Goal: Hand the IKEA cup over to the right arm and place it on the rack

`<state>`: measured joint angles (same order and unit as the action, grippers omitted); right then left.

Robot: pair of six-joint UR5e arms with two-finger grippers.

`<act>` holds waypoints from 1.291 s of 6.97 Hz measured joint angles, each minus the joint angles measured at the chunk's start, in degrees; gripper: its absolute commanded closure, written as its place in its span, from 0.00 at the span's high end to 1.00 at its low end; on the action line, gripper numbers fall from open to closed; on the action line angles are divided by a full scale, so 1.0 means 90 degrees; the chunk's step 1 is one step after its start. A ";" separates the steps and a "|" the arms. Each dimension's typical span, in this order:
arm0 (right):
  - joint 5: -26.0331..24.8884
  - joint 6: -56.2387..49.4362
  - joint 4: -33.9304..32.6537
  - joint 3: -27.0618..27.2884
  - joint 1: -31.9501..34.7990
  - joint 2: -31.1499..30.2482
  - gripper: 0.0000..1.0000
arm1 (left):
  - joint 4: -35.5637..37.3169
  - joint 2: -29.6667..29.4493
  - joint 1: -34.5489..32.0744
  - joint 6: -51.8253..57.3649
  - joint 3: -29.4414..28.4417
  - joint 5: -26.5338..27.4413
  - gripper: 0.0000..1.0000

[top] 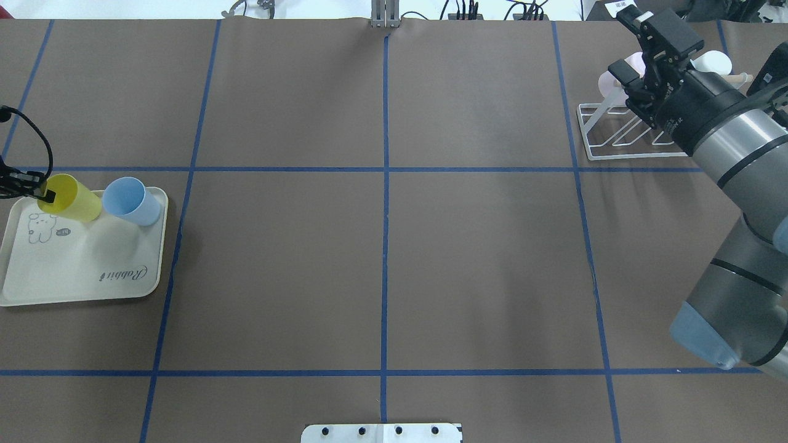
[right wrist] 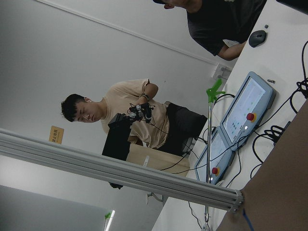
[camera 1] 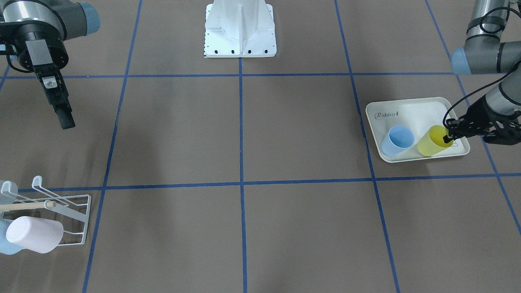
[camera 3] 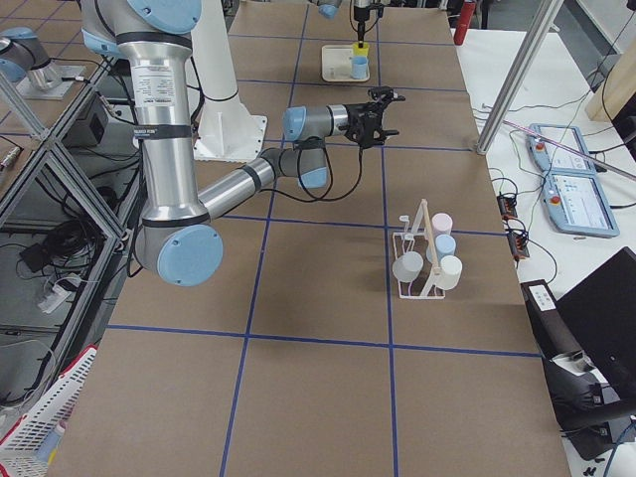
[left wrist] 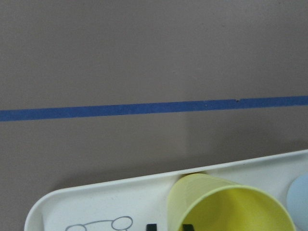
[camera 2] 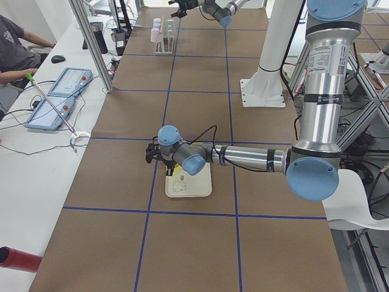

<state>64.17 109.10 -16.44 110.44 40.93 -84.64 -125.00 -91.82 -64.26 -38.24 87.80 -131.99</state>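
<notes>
A yellow cup [camera 1: 433,140] stands on the cream rabbit tray [camera 1: 415,110] beside a light blue cup [camera 1: 398,139]. My left gripper [camera 1: 447,136] straddles the yellow cup's rim, one finger inside and one outside, closed on its wall. The left wrist view shows the yellow cup [left wrist: 226,207] with both fingertips at the bottom edge. My right gripper [top: 615,42] is open and empty, held in the air near the white wire rack [top: 615,147]. The rack [camera 1: 73,219] holds a pink cup [camera 1: 34,234] and other pale cups.
The white robot base [camera 1: 240,32] stands at the table's middle edge. Blue tape lines cross the brown table [camera 1: 301,130]. The right wrist view looks away from the table at a seated person [right wrist: 120,115]. Pendants [camera 3: 566,169] lie on a side bench.
</notes>
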 measured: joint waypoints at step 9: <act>-0.0022 0.0053 0.0435 -0.0251 -0.0478 0.0133 0.99 | -0.0837 -0.0290 -0.1689 -0.3064 0.1311 0.0228 0.00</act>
<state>63.97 109.58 -12.52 108.18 36.62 -83.45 -132.53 -94.43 -79.46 -65.82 99.61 -129.94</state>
